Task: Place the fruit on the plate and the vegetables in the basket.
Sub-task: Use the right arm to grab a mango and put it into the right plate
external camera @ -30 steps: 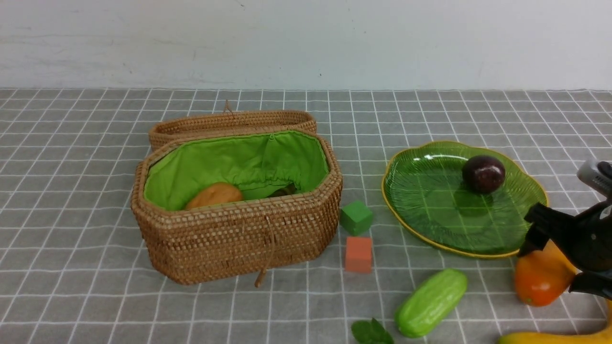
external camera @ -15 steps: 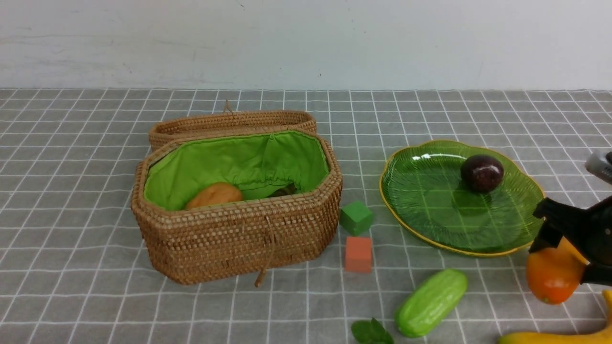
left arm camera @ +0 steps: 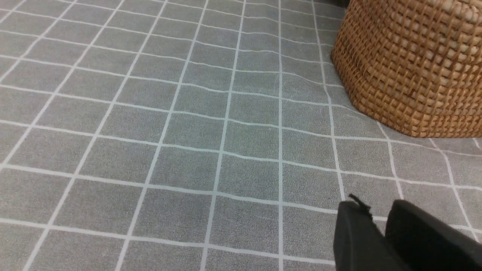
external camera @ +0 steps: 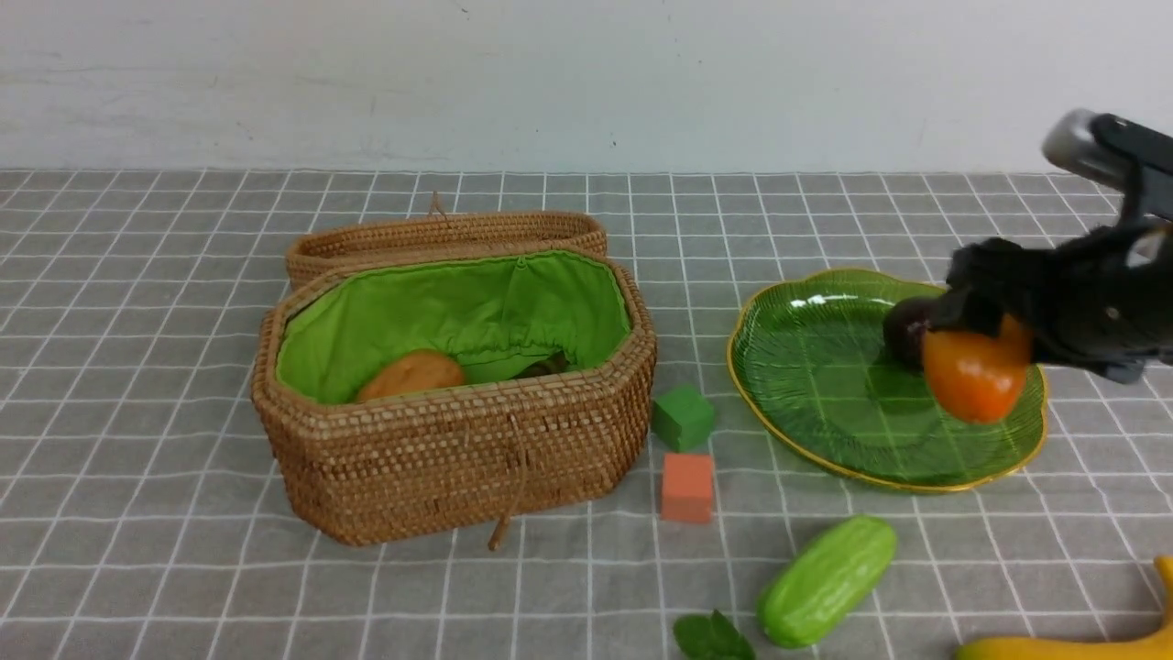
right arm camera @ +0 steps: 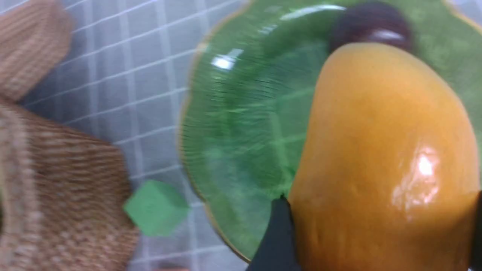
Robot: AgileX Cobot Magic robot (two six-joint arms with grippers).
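My right gripper (external camera: 994, 353) is shut on the orange-yellow mango (external camera: 976, 380) and holds it in the air over the right side of the green glass plate (external camera: 825, 403). In the right wrist view the mango (right arm camera: 380, 162) fills the space between the black fingers (right arm camera: 276, 237). A dark purple ball (external camera: 903, 335) lies on the plate just behind the mango. The wicker basket (external camera: 458, 449) stands open at left with an orange-tan bulb (external camera: 412, 374) inside. My left gripper (left arm camera: 376, 210) hovers low over the cloth near the basket's wall (left arm camera: 410, 64), fingers close together and empty.
A light green cucumber (external camera: 825, 579), a leafy sprig (external camera: 713, 637) and a banana (external camera: 1072, 646) lie along the front edge at right. A green cube (external camera: 683, 417) and an orange cube (external camera: 687, 488) sit between basket and plate. The basket's lid (external camera: 444, 234) lies behind it.
My right gripper has lifted the mango off the cloth and carried it up and back, from in front of the plate to above its right side. Nothing else has moved.
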